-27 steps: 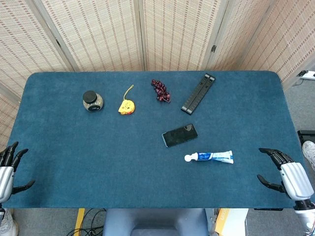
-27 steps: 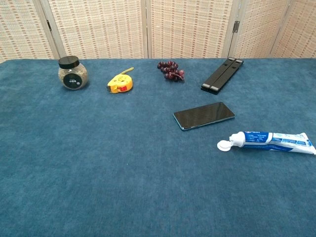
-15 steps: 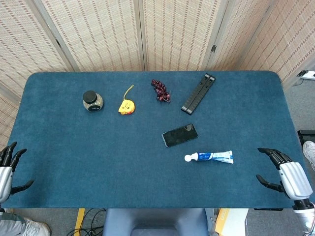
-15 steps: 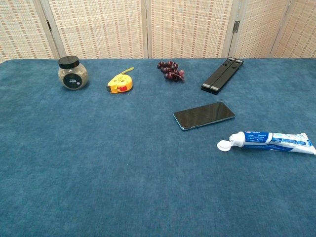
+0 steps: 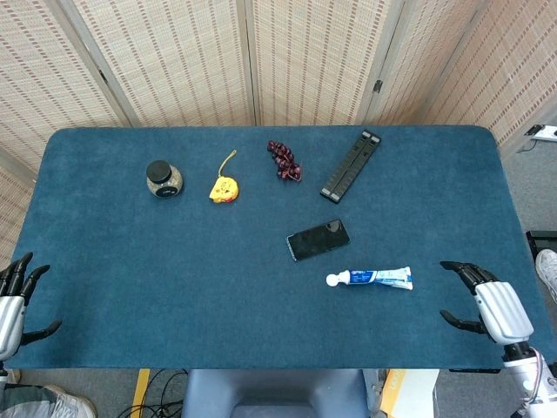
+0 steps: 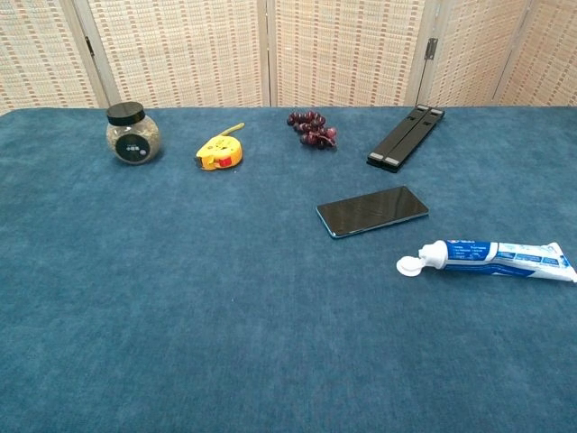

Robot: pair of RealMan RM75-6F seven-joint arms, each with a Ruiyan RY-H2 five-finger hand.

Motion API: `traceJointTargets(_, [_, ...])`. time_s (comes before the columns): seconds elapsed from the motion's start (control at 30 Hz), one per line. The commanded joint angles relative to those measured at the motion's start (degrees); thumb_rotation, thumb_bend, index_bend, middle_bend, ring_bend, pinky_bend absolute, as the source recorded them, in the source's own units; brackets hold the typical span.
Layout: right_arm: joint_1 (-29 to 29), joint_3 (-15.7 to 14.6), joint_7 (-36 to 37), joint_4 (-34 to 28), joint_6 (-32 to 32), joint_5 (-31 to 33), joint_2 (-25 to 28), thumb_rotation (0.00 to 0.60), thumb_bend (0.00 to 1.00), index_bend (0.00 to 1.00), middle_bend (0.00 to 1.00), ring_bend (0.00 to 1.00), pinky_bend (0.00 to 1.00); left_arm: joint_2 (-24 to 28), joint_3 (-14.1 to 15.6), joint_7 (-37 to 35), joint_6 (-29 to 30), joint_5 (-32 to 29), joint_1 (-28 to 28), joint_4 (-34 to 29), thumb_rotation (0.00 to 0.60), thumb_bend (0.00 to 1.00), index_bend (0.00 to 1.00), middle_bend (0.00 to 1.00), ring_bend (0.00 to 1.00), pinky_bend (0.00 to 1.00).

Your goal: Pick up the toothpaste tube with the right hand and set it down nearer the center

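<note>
From the head view I have the toothpaste tube point(image 5: 370, 279) lying flat on the blue table point(image 5: 174, 261), right of the middle and toward the near edge, its white cap pointing left and its crimped end pointing right. My right hand point(image 5: 489, 306) sits at the near right corner, well apart from the tube and holding nothing — fingers spread, dark fingertips point(image 5: 452, 266) reaching toward the tube's side, thumb out below them. My left hand point(image 5: 12, 300) is at the near left edge, also empty, its fingers spread and pointing away from me. Neither hand shows in the chest view; there the tube point(image 6: 491, 257) lies along the right edge of the picture, cap nearest the middle. Just beyond the tube's cap end lies a black phone point(image 5: 318, 239), face up and angled. Along the far side of the table, from left to right, stand a small jar point(image 5: 164, 178) with a black lid, a yellow tape measure point(image 5: 224, 188), a bunch of dark grapes point(image 5: 285, 160) and a black folded stand point(image 5: 351, 165) — all well apart from the tube.
</note>
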Motion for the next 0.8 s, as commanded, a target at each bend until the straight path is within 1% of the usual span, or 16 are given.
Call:
traceJointTargets(0.03, [2.58,0.57,-1.46,0.25,-4.3,1.72,-1.4,0.6,0.21,0.19,0.28,0.22,0.31,0.04,0.04,-0.05,0.08,0.0,0.09,-0.06,0.6,0.1,0.18,0.02,0.0,0.14])
traceJointTargets(0.33, [9.07,2.35,-2.92,3.89,-14.76,5.62,-6.52,0.6,0.22,0.19,0.28,0.22,0.31,0.63,0.24,-0.3,0.37,-0.1,0.54,-0.29,0.6,0.1,0.18,0.02,0.0,0.14])
traceJointTargets(0.53, [12.6,3.24,-4.88,7.52,-20.53,8.65,-10.07,0.6,0.22,0.23,0.3,0.22,0.31,0.74,0.32,-0.82,0.52,-0.39,0.9,-0.21,0.6,0.1,0.19,0.02,0.0,0.14])
traceJointTargets(0.63, [14.23,3.66,-4.77,9.46,-23.13,10.0,-11.88,0.6,0.24,0.24,0.31,0.22,0.32,0.74,0.41,-0.91,0.37,-0.55,0.98,-0.07,0.6,0.1,0.19,0.02,0.0,0.14])
traceJointTargets(0.8, [16.35,4.02,-5.65,12.17,-25.64,10.99,-14.4,0.6,0.26,0.28,0.34,0.23,0.34,0.71,0.43,-1.08,0.37,-0.64,1.11,0.1,0.6,0.1,0.19,0.02,0.0,0.14])
